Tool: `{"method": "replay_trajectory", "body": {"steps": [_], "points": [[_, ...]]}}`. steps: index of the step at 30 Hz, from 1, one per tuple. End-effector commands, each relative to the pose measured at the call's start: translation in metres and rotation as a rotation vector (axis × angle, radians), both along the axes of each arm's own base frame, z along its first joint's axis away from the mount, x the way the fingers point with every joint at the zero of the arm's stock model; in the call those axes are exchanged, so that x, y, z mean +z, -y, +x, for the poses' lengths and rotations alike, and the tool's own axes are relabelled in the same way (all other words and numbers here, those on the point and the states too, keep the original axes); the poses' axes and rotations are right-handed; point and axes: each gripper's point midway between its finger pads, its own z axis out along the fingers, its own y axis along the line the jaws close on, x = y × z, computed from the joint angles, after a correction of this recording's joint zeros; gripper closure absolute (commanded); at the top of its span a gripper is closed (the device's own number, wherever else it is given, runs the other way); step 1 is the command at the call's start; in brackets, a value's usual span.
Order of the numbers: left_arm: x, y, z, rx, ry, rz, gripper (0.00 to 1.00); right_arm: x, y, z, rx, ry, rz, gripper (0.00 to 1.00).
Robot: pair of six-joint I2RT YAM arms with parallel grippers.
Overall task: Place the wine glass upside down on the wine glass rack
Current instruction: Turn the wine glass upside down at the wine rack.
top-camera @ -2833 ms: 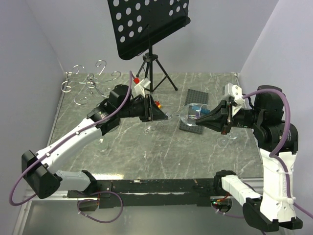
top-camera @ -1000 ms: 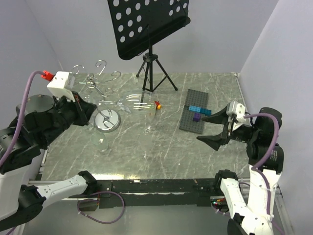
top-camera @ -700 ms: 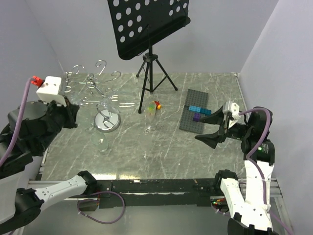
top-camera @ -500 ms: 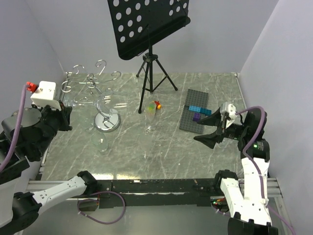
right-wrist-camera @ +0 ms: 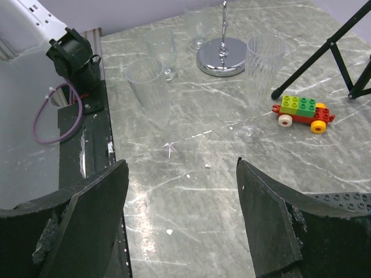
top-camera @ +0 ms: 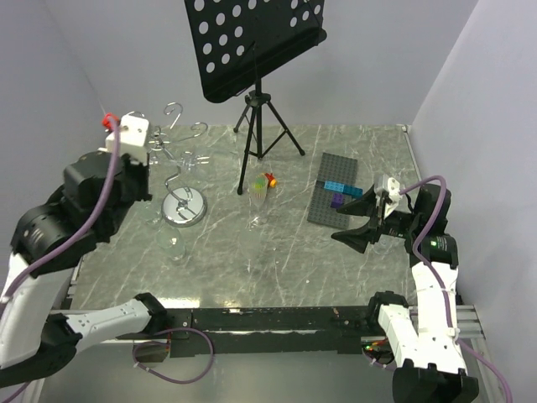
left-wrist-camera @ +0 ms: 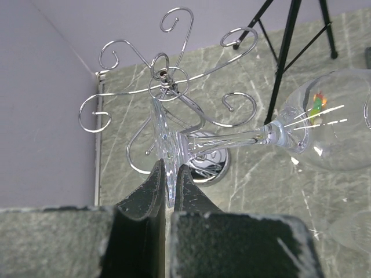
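Note:
The wine glass (left-wrist-camera: 324, 124) is clear, and my left gripper (left-wrist-camera: 169, 168) is shut on the rim of its round foot. In the left wrist view its stem runs sideways to the right, with the bowl over the table. The foot sits just in front of the hub of the wine glass rack (left-wrist-camera: 168, 78), a chrome wire stand with curled hooks and a mirror base (left-wrist-camera: 211, 162). Whether glass and hooks touch I cannot tell. In the top view the raised left wrist hangs beside the rack (top-camera: 174, 138) and the held glass barely shows. My right gripper (right-wrist-camera: 182, 164) is open and holds nothing, well above the table at the right (top-camera: 348, 225).
A black music stand (top-camera: 256, 42) on a tripod stands behind the middle. A toy car (right-wrist-camera: 302, 110), two ribbed tumblers (right-wrist-camera: 148, 87) (right-wrist-camera: 264, 61) and another stemmed glass (right-wrist-camera: 161, 49) stand near the rack's base. A grey brick plate (top-camera: 336, 191) lies at the right.
My left arm has swung up and back with the wine glass, from over the middle of the table to level with the rack's hooks. The right arm has come down, and its gripper has opened.

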Motion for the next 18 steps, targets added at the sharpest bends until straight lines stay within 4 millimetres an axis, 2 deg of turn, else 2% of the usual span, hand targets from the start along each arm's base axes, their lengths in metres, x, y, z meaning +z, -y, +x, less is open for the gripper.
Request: {"method": "replay_trajectory", "body": {"steps": [1, 5, 10, 18], "points": [[0.034, -0.005, 0.013, 0.065, 0.116, -0.019, 0.99, 0.008, -0.001, -0.001, 0.041, 0.093, 0.004, 0.19], [0.035, -0.007, 0.024, 0.089, 0.119, 0.078, 0.99, 0.008, -0.002, -0.002, 0.047, 0.090, 0.005, 0.19], [0.030, 0.001, 0.040, 0.101, 0.095, 0.175, 0.99, 0.007, -0.002, -0.004, 0.054, 0.086, 0.009, 0.19], [0.029, 0.011, 0.062, 0.126, 0.107, 0.256, 0.99, 0.008, -0.003, -0.008, 0.066, 0.089, 0.017, 0.19]]}}
